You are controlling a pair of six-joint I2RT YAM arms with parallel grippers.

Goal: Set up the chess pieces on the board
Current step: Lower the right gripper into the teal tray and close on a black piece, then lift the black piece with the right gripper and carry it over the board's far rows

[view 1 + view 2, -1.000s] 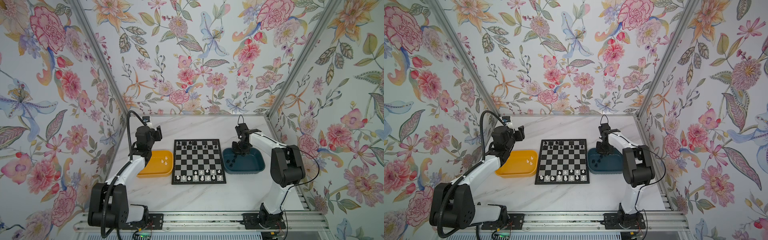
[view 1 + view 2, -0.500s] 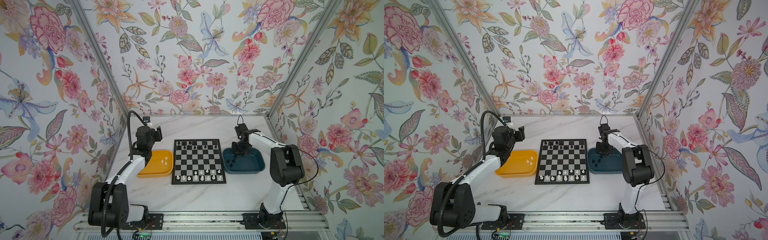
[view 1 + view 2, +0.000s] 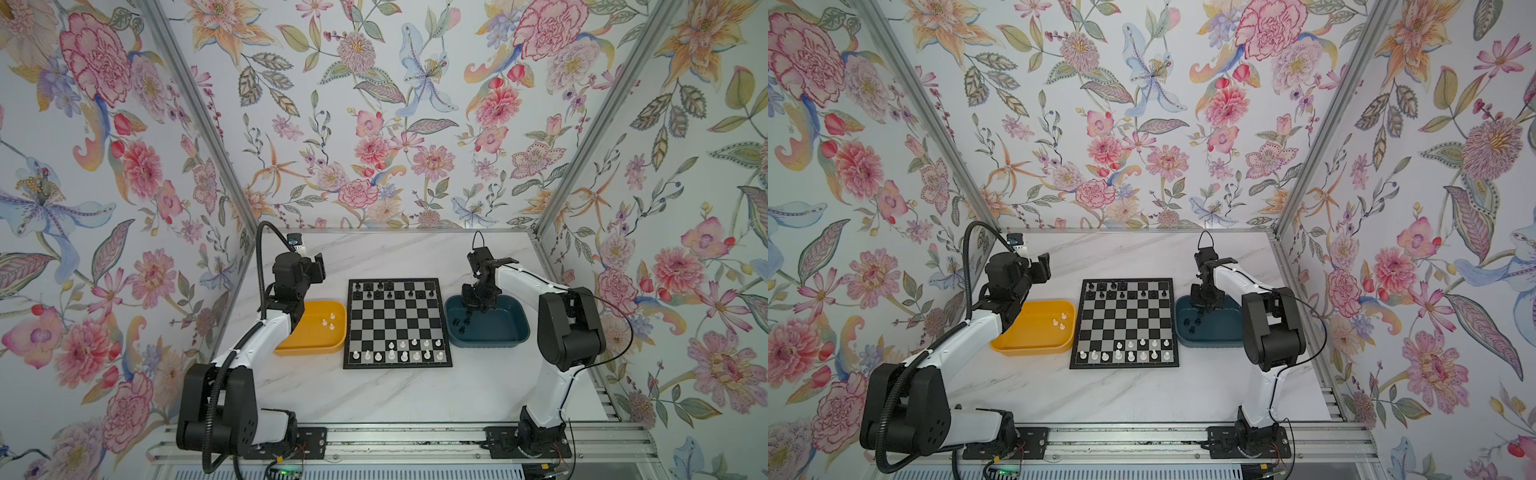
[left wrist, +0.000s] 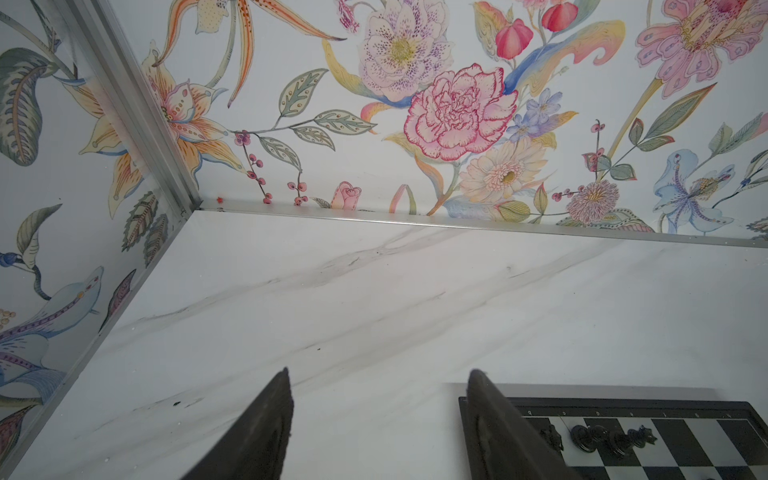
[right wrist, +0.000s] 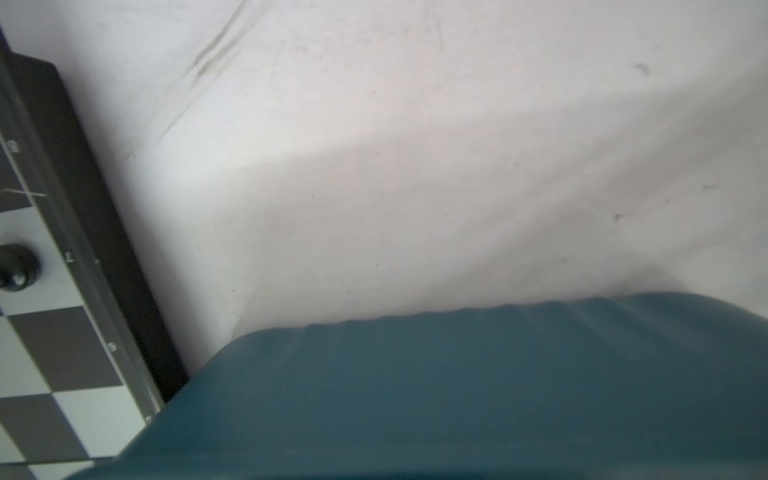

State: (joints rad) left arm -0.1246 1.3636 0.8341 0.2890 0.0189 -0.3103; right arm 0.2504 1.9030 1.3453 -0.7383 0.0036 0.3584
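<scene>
Both top views give us the board [image 3: 397,332] lying flat on the marble table [image 3: 374,395], between a yellow tray [image 3: 309,347] and a dark blue tray [image 3: 505,338]. Black pieces [image 3: 389,286] stand on its two far rows and white pieces [image 3: 402,355] on its two near rows; neither set is complete. Three loose white pieces [image 3: 330,322] lie in the yellow tray, and a few loose black pieces [image 3: 462,322] lie in the dark blue tray on its board side.

The right gripper [image 3: 478,305] points down into the dark blue tray, close above those loose black pieces. Its claw is nearly closed, most likely gripping something, though it is too small and dark there for us to see what. The right wrist view shows only tray rim, table and the board's edge with some squares and a dark piece.

The left gripper [image 4: 379,376] hangs raised near the board's far left corner, its two fingers well apart with nothing between them.

Against a second ago, we find almost nothing changed. The pieces on the board sit as they did and the left arm has kept its pose. Only the right arm's elbow [image 3: 569,328] has crept slightly toward the board.
</scene>
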